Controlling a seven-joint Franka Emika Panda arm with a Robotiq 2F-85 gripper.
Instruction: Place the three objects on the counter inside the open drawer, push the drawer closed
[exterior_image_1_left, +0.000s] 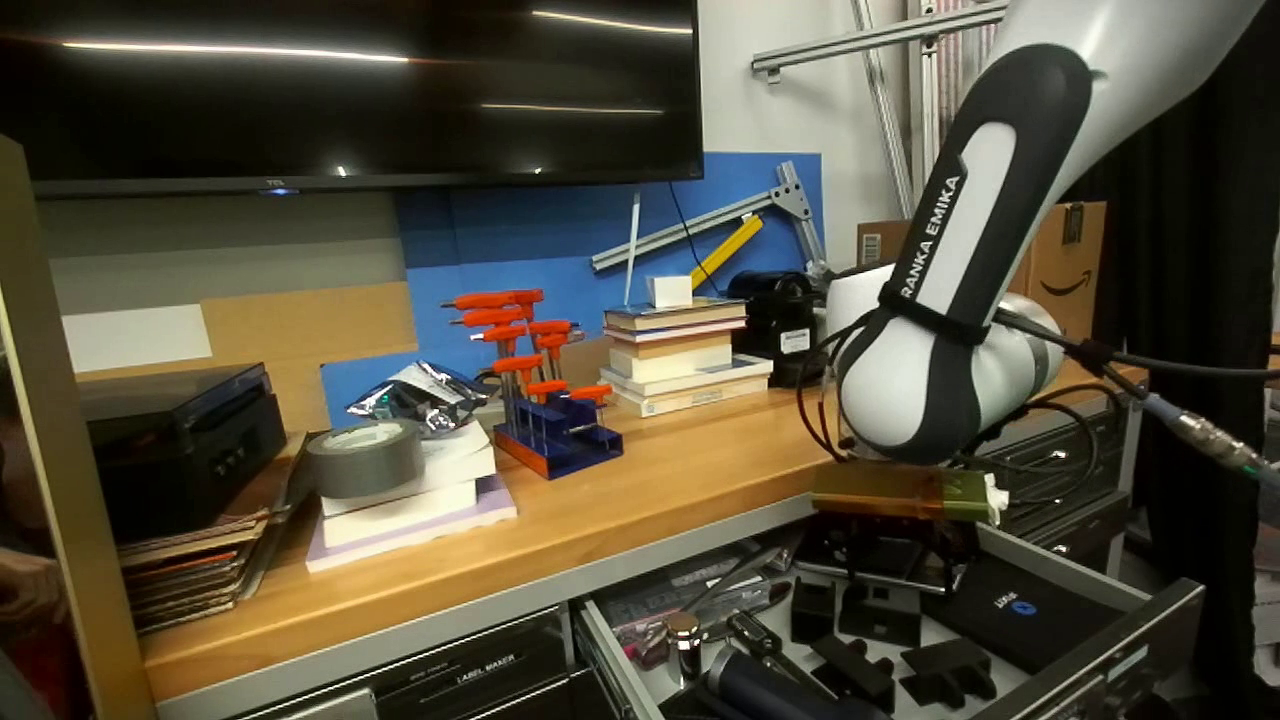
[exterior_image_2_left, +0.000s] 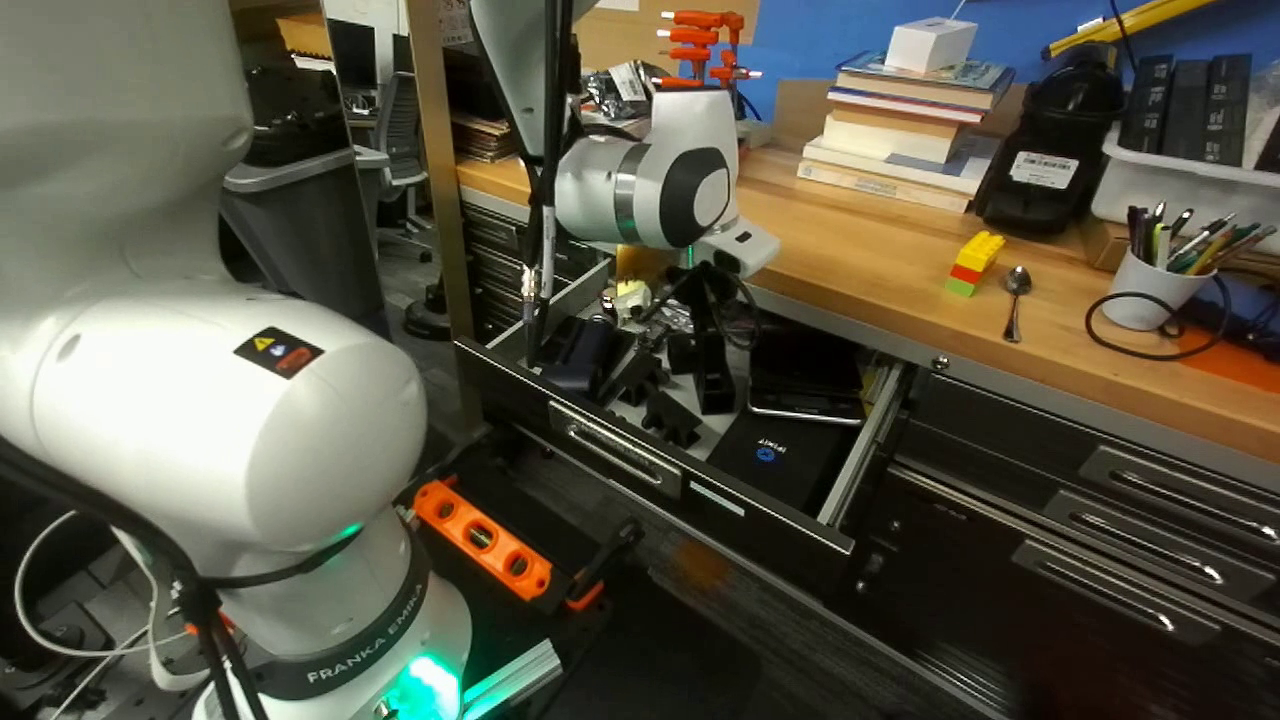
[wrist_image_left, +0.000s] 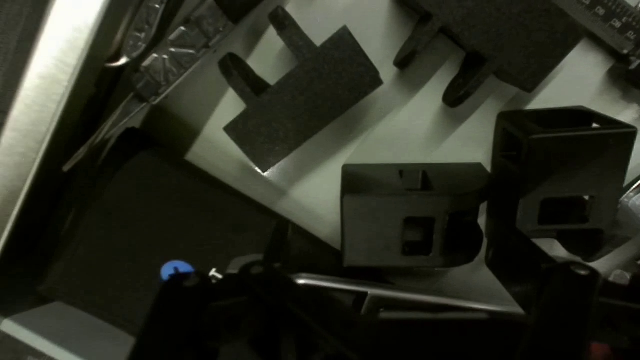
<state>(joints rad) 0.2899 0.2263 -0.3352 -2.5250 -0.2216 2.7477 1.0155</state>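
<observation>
Claw (wrist_image_left: 385, 285) spread, above open drawer (exterior_image_2_left: 620, 455); yellow-topped block (exterior_image_2_left: 972, 262) on counter (exterior_image_2_left: 870, 250), well apart from claw.

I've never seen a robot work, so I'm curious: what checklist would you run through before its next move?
1. Drawer pulled out: ok.
2. Gripper open: ok; in the wrist view its fingers stand wide apart.
3. Toy-brick stack in the drawer: not ok; it sits on the counter.
4. Spoon in the drawer: not ok; it lies near the stack on the counter.
5. Third object in the drawer: cannot tell; several black pieces lie there.
6. Drawer free to be pushed shut: not ok; the gripper hangs over it.
</observation>
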